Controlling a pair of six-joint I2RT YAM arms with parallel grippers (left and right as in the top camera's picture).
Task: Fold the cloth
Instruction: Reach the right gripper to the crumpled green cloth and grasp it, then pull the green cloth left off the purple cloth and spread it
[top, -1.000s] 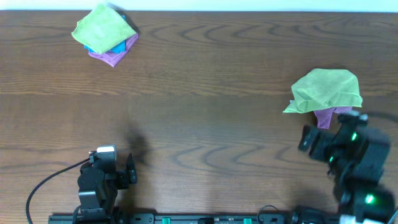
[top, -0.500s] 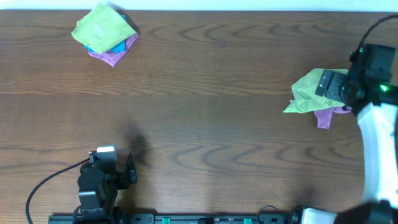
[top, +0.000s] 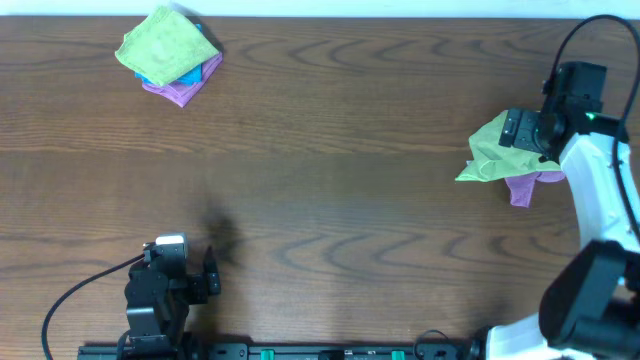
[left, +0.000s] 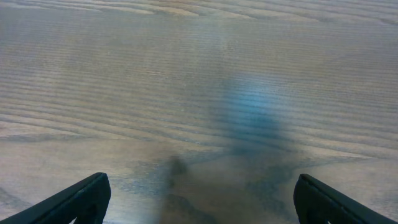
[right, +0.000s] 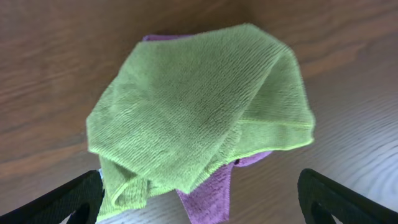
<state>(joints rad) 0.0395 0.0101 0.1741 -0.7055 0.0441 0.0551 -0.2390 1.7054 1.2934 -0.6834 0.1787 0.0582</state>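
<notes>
So the right fingers (right: 68, 200) are swinging out from the near edge to over the green cloth (right: 199, 106) at the right of the table (top: 350, 150), gaping wide and empty, probably lining up a grab; left fingers (left: 74, 200) are idling open, holding nothing.

Ribbed cloth (right: 193, 106), seemingly matt wooden table (top: 350, 170)

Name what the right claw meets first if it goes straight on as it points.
Most likely the green cloth, centred ahead of the open right claw; a purple cloth peeks out beneath it.
</notes>
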